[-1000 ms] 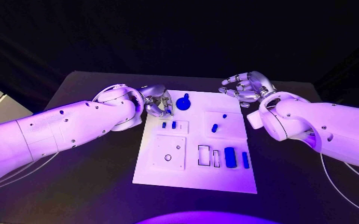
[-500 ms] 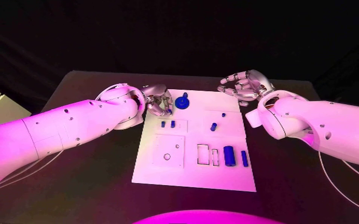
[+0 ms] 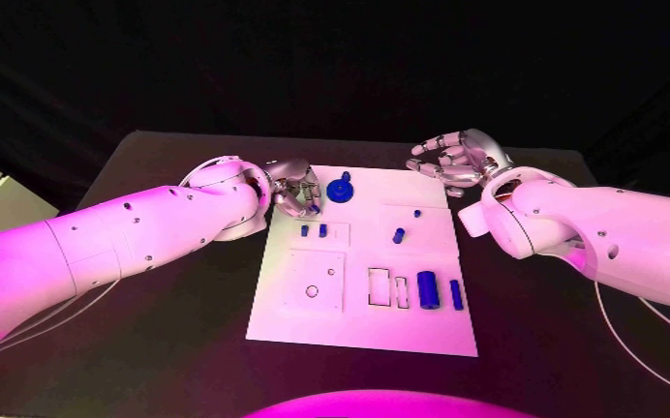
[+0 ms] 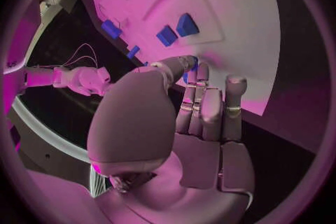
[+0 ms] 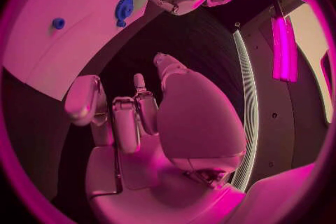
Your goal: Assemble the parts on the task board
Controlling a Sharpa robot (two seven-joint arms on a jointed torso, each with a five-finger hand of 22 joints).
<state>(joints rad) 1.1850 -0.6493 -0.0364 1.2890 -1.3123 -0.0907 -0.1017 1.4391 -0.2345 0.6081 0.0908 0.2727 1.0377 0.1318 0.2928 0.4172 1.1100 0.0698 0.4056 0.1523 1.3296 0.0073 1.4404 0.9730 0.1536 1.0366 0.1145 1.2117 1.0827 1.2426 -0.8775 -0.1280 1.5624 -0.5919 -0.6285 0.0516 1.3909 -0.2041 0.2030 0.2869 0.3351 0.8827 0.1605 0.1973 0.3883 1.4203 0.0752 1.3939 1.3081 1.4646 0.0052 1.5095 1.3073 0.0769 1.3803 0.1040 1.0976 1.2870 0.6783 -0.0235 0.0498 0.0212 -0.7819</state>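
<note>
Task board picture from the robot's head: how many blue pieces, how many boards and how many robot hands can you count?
blue parts: 7
task board: 1
robot hands: 2, the left robot hand and the right robot hand
Total: 10
A speck of blue at the left robot hand's fingertips is too hidden to count.

white task board (image 3: 366, 316); blue parts (image 3: 427, 289); black table (image 3: 167, 341); silver hands.
</note>
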